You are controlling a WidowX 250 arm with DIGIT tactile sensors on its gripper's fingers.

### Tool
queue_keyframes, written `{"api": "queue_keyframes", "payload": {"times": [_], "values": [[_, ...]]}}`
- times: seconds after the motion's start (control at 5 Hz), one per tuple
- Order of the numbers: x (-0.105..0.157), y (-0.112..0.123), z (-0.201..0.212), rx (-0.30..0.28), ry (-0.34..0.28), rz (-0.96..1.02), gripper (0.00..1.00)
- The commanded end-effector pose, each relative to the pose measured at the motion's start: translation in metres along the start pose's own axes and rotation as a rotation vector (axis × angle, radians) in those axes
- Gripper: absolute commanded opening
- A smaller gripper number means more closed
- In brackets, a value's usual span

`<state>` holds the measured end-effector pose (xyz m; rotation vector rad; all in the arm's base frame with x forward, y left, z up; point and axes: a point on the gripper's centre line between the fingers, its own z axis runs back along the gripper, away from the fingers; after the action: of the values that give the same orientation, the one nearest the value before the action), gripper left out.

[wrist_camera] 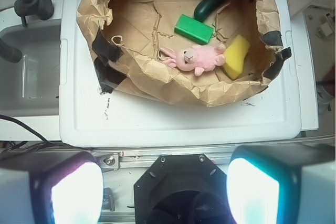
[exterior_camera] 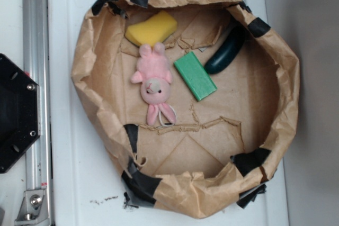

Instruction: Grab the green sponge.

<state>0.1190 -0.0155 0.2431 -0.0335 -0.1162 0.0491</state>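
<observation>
Clearly nothing is grabbed yet: the green sponge (exterior_camera: 195, 75) lies untouched in the paper bowl (exterior_camera: 280, 56) beside the pink bunny (exterior_camera: 154, 83), while the gripper (wrist_camera: 165, 191) hangs well back, fingers spread apart.

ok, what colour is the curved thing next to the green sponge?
Dark green, almost black-green beside the bright green sponge. Clearest in the exterior view.

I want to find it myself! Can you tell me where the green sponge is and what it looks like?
Look inside the big brown paper bowl. Near its middle lies a pink bunny, and the green sponge is right beside it. It is the flat, bright green block with straight edges, unlike the rounded yellow sponge or the dark, curved cucumber.
</observation>
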Motion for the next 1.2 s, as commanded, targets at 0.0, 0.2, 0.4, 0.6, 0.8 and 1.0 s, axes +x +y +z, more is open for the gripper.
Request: {"api": "queue_keyframes", "payload": {"times": [0.0,0.2,0.4,0.6,0.8,1.0], "values": [[0.000,0.000,0.000,0.000,0.000,0.000,1.00],[0.031,0.022,-0.041,0.096,-0.038,0.153,1.00],[0.072,0.036,-0.078,0.104,-0.081,0.327,1.00],[0.095,0.052,-0.102,0.139,-0.149,0.501,1.00],[0.103,0.075,-0.123,0.156,-0.172,0.589,1.00],[0.105,0.089,-0.151,0.197,-0.189,0.729,1.00]]}}
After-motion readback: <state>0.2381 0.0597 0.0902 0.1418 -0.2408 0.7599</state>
